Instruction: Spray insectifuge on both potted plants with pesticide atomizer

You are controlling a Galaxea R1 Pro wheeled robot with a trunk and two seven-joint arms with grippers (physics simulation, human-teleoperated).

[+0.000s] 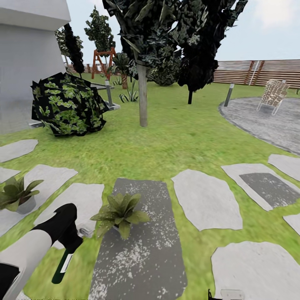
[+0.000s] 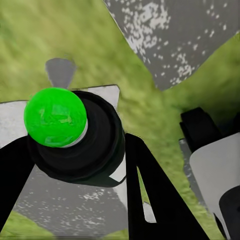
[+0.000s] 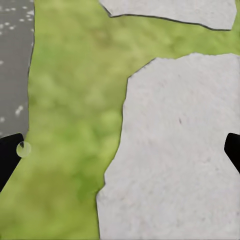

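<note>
Our left arm point(image 1: 29, 250) reaches up from seven o'clock, white with a black wrist. Our left gripper point(image 2: 75, 165) is closed around the pesticide atomizer point(image 1: 62, 266). Our right gripper point(image 3: 120, 150) has its fingers spread wide apart, holding nothing.

potted plants: 2 point(image 1: 121, 212) point(image 1: 16, 195) | pesticide atomizer: 1 point(image 1: 62, 266) | lawn chair: 1 point(image 1: 273, 95) | dark stepping stones: 2 point(image 1: 141, 250) point(image 1: 271, 187) | post lights: 2 point(image 1: 229, 94) point(image 1: 108, 92)

Left arm point(image 1: 25, 252): pale grey forearm, black wrist, black tool point(image 1: 68, 241).
</note>
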